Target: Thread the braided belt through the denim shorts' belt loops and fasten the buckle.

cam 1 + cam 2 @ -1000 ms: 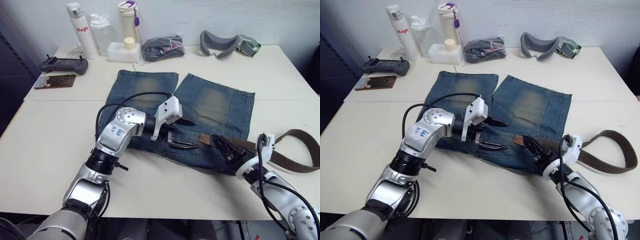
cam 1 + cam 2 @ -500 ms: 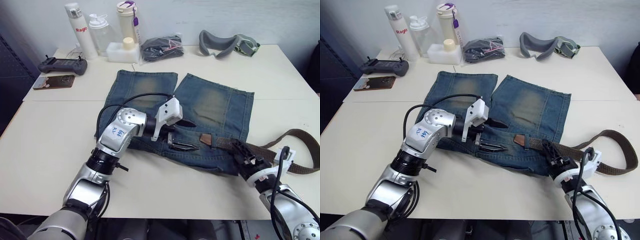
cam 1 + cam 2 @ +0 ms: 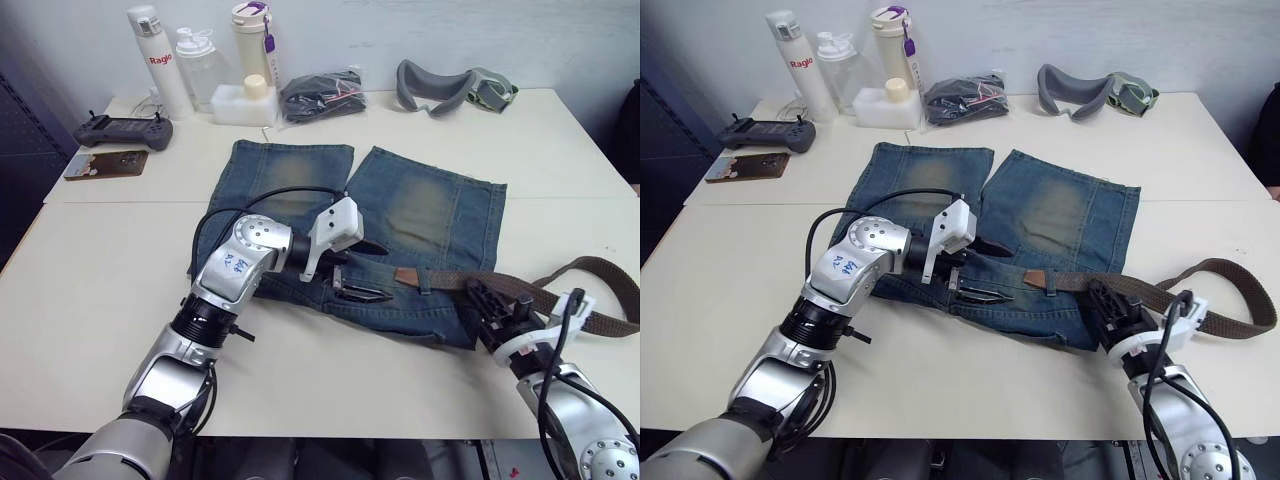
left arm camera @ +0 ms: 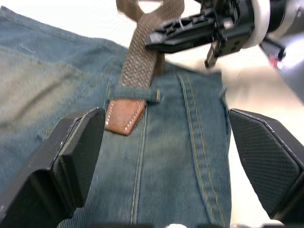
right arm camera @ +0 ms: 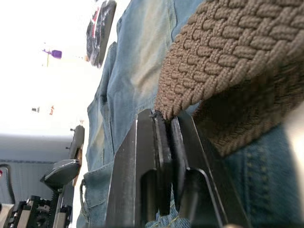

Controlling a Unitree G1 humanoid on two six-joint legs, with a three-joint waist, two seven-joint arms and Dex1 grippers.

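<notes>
Along the waistband, the braided belt point(image 3: 520, 290) runs sideways; right claw point(image 3: 488, 308) pinches it, nearer than the gaping, empty left claw point(image 3: 362, 270).

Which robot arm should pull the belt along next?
Probably the left. Its open gripper sits right at the belt's tan tip, just through a belt loop. The right gripper is shut on the braided belt farther back, so it can only feed.

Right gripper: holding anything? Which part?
The right gripper is shut on the braided belt, pinching the woven strap beside the shorts' edge, not the tan tip. The left gripper is open, holding nothing.
</notes>
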